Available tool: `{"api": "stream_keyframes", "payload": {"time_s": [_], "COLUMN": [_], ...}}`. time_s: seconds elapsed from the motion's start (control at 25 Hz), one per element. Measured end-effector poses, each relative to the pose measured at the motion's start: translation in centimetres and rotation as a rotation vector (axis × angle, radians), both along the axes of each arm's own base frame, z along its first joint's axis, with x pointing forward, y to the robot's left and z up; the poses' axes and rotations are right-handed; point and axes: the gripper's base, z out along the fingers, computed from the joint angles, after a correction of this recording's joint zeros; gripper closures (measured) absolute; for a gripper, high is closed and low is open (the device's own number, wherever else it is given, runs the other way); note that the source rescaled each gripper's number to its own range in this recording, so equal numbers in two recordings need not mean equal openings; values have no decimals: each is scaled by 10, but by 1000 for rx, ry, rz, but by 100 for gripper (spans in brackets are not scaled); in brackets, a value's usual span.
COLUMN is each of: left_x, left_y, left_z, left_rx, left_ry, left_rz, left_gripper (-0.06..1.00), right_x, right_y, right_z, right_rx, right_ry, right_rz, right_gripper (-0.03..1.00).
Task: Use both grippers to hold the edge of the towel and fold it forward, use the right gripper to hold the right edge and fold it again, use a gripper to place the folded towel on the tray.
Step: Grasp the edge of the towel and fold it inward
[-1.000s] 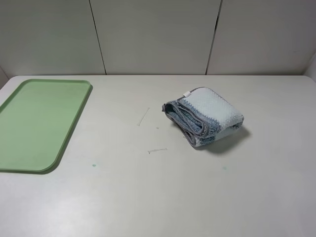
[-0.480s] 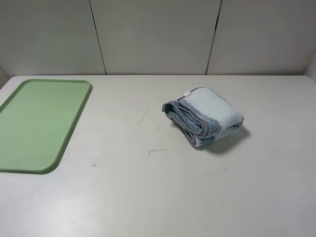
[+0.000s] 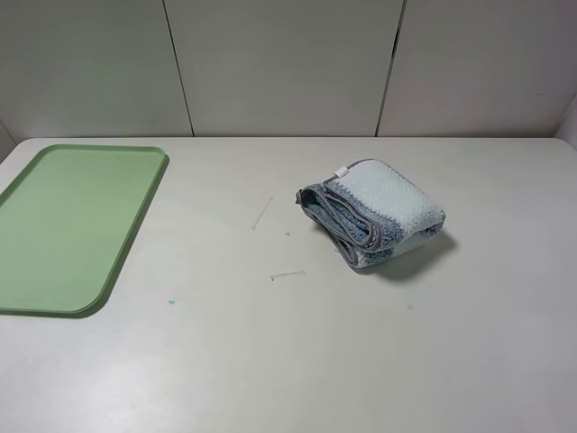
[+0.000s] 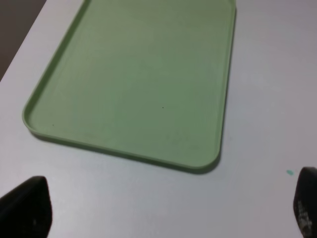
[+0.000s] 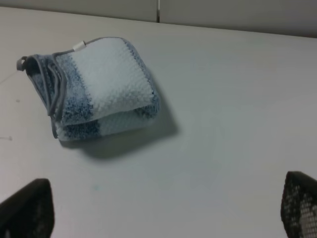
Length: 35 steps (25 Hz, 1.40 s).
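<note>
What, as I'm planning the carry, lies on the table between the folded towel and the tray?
Nothing visible stands in the way. The table between the towel and the tray shows only thin flat marks and a tiny green speck.

- towel [image 3: 388, 206], centre right of the high view: fluffy terry cloth, nubbly pile, totally matt
- hem [image 3: 361, 219]: flat grey stitched tape, smoother than the pile
- tray [image 3: 72, 225], left side: smooth pale-green plastic with a soft satin sheen
- table [image 3: 270, 361]: smooth off-white top, matt-ish, a few scuffs
- wall [image 3: 279, 63] up top: plain matt panels
- right gripper [image 5: 158, 208] fingers [image 5: 299, 206]: black, dotted grippy texture
</note>
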Motion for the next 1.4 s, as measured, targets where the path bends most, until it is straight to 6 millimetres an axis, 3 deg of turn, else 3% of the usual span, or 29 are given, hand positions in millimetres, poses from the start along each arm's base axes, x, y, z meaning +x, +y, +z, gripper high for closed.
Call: {"api": "stream_keyframes", "payload": {"time_s": [1.0, 1.16, 1.4], "left_x": [0, -1, 35], "left_y": [0, -1, 3], "left_z": [0, 10, 39], "left_rx": [4, 6, 24], "left_ry": [-2, -18, 136], "left_rz": [-3, -10, -37], "left_gripper": [-3, -3, -3], "right_x": [0, 0, 0], "right_y": [0, 0, 0], "right_z": [0, 0, 0], "right_rx": [0, 0, 0], "right_ry": [0, 0, 0], "right_rz": [0, 0, 0], "right_gripper": [-3, -3, -3]}}
